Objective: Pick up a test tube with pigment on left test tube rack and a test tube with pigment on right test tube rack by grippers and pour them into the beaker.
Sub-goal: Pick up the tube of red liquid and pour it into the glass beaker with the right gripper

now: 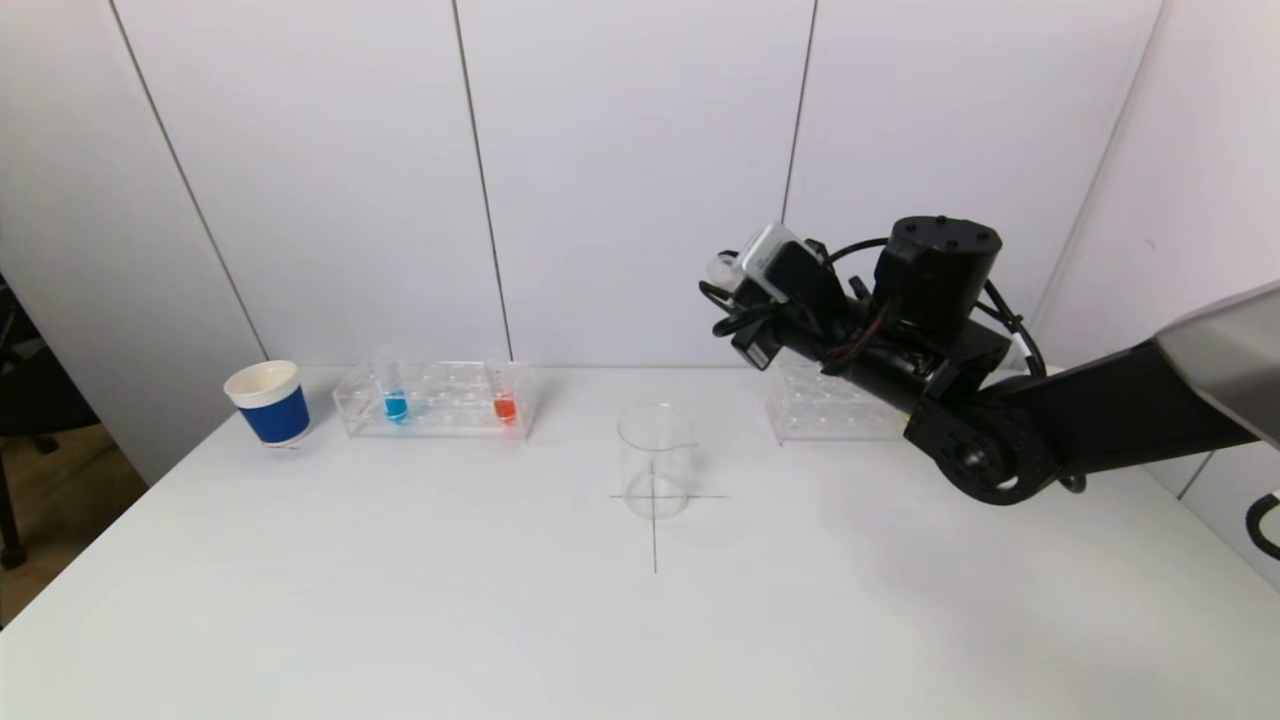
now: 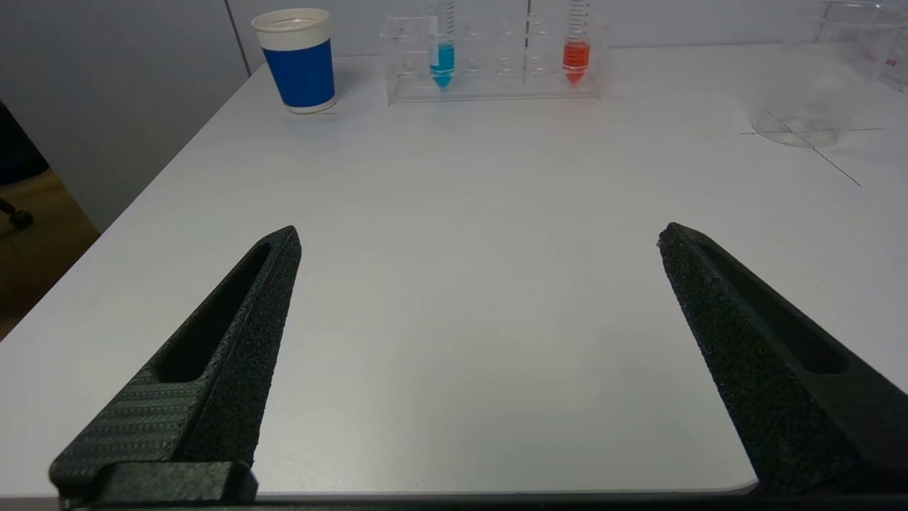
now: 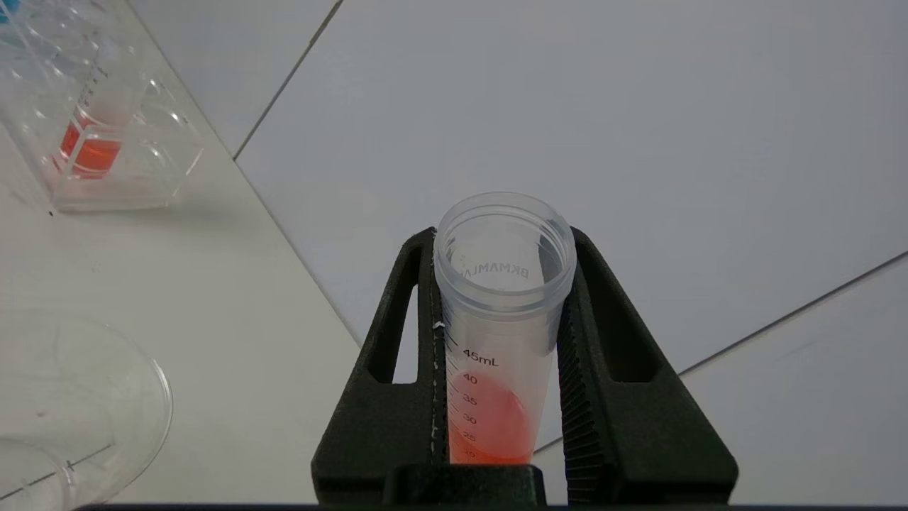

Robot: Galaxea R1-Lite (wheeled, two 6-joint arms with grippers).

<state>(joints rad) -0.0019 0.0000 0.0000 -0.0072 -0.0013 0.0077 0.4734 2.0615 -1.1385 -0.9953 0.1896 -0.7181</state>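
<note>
Test tubes with pigment, one blue [image 1: 396, 404] and one red [image 1: 505, 405], stand upright in the left rack [image 1: 437, 400], just right of a blue paper cup [image 1: 270, 402]. The left pincer [image 2: 479, 241] hangs wide and empty above the surface [image 1: 400, 600]. The empty beaker [image 1: 655, 460] sits centre. The right pincer [image 3: 500, 312] clamps a third, orange-filled tube [image 3: 502, 326] near its rim, raised before the right rack [image 1: 830, 405]. Light, rigid, smooth plastic, probably slippery: a grip high on the wall suits pouring.
</note>
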